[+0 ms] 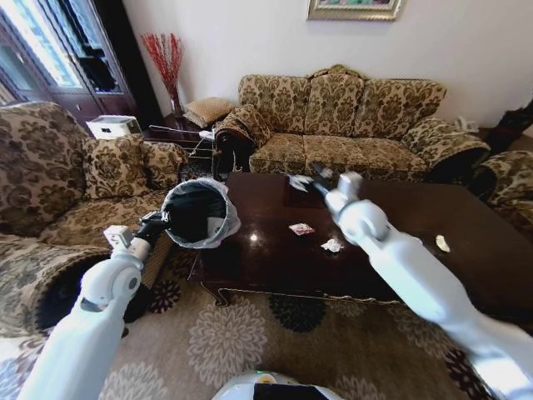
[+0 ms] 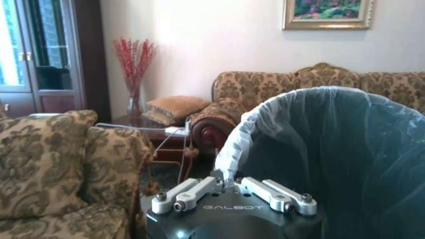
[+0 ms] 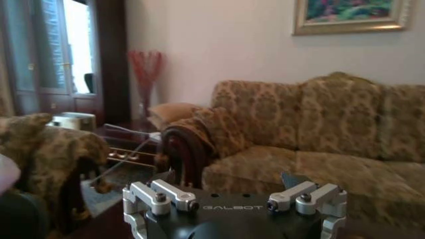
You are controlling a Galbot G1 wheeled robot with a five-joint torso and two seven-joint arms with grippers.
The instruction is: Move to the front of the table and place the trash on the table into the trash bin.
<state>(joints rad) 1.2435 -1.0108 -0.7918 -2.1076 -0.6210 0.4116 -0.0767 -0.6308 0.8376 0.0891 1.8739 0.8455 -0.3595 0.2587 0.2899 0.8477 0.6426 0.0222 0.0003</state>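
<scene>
1. My left gripper (image 1: 158,222) is clenched on the near rim of the trash bin (image 1: 196,212), holding it tilted off the table's left edge, its mouth turned up and toward me.
2. My right gripper (image 1: 305,180) reaches over the far middle of the table (image 1: 275,258), with something pale at its tips; in my right wrist view its jaws stand apart, so I read it as released, though I cannot tell whether the pale thing is carried.
3. I count 3 loose pieces of trash on the glossy wood: 1 small wrapper (image 1: 301,228) near the centre, 1 crumpled white paper (image 1: 332,245) just right of it and nearer, and 1 pale scrap (image 1: 442,243) far to the right.
4. All 3 look light, soft and crushable; I judge a pinch across the raised folds best, since flat edges may slide on the polished top.
5. The bin's liner (image 2: 234,144) looks thin and slippery, so the hard rim is the safer hold.
</scene>
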